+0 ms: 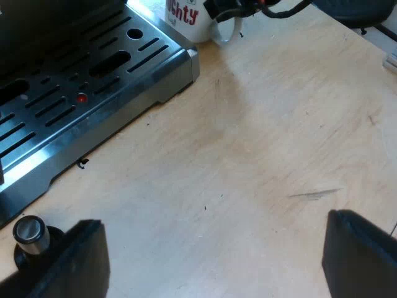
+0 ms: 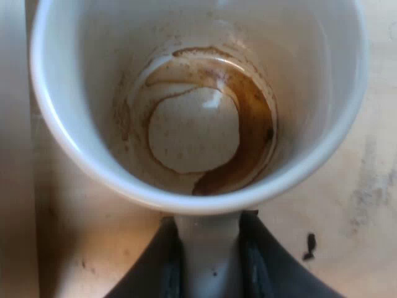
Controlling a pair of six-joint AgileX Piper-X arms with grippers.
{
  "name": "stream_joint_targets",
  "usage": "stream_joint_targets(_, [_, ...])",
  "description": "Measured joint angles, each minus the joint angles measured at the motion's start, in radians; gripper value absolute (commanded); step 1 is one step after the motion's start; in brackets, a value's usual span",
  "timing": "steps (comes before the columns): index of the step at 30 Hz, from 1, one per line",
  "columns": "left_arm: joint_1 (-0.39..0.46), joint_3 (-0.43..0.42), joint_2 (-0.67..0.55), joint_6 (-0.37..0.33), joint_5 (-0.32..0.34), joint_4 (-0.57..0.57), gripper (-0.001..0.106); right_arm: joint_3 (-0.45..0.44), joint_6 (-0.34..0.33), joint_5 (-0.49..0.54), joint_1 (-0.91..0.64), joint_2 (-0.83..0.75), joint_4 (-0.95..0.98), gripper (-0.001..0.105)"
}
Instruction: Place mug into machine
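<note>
One pincer, right, clamping mug handle

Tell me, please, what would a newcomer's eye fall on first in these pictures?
First, the white mug, with brown coffee rings dried on its bottom; the right gripper is shut on its handle. Next, the slotted metal tray of the machine, with the mug standing on the wooden table by its corner. The left gripper hangs open over the table.
</note>
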Motion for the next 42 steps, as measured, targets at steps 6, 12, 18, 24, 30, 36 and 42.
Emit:
stream_joint_targets(6, [0.0,0.0,0.0,0.013,-0.001,-0.026,0.072,0.0,-0.035,-0.005,0.0,-0.114,0.111,0.0])
stream_joint_targets(12, [0.0,0.0,0.0,0.012,-0.001,-0.047,0.068,0.0,-0.055,-0.026,0.0,-0.271,0.199,0.0])
stream_joint_targets(18, [0.0,0.0,-0.076,-0.009,-0.03,-0.041,0.066,0.0,-0.069,-0.031,0.0,-0.409,0.322,0.0])
stream_joint_targets(24, [0.0,-0.003,-0.21,-0.014,-0.092,0.038,0.066,0.0,-0.086,-0.051,0.0,-0.559,0.484,0.0])
stream_joint_targets(30, [0.0,-0.003,-0.282,-0.014,-0.103,0.065,0.066,0.0,-0.084,-0.065,0.047,-0.702,0.634,0.0])
stream_joint_targets(36, [0.0,-0.003,-0.326,-0.014,-0.119,0.094,0.066,0.0,0.037,-0.05,0.198,-0.797,0.744,0.0])
stream_joint_targets(42, [0.0,-0.003,-0.356,-0.014,-0.148,0.12,0.066,-0.015,0.159,0.002,0.358,-0.844,0.812,0.0])
